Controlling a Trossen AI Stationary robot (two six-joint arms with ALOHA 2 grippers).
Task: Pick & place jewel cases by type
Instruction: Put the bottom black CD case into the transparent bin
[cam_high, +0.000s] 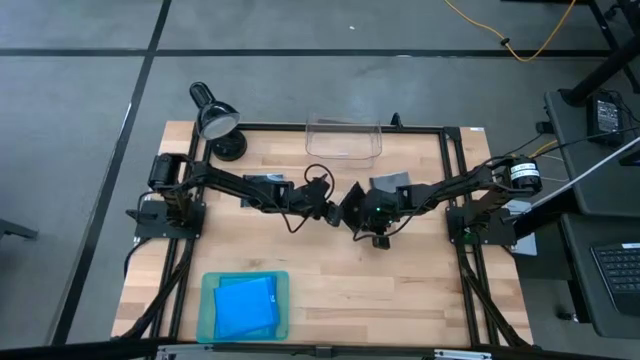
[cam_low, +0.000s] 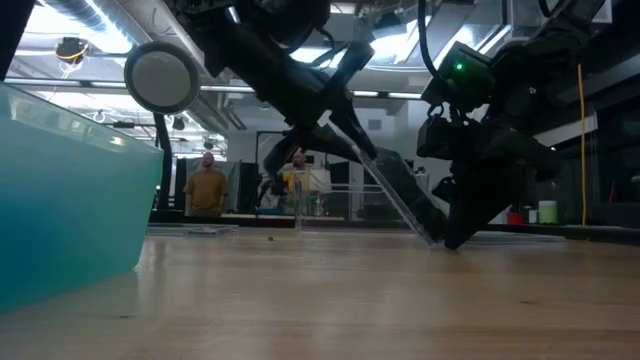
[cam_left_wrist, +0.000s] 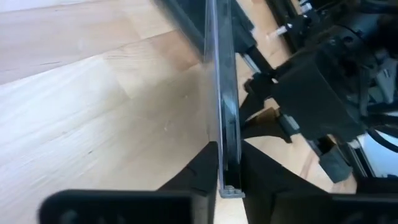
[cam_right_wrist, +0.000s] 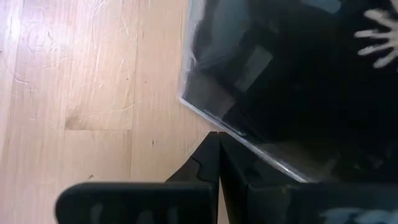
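Dark grey jewel case (cam_left_wrist: 225, 118) tilted on edge mid-table, pinched between left gripper (cam_left_wrist: 229, 177) fingers; right gripper (cam_right_wrist: 217, 162) alongside, fingers closed together, touching its lower edge.

Robotics lab. Wooden worktop (cam_high: 400, 290) sits on a black frame over grey floor, laptop (cam_high: 618, 270) just right of it. Beyond the worktop: exposed ceiling ducts (cam_low: 90, 15), strip lights, two people (cam_low: 207, 185) standing well back.
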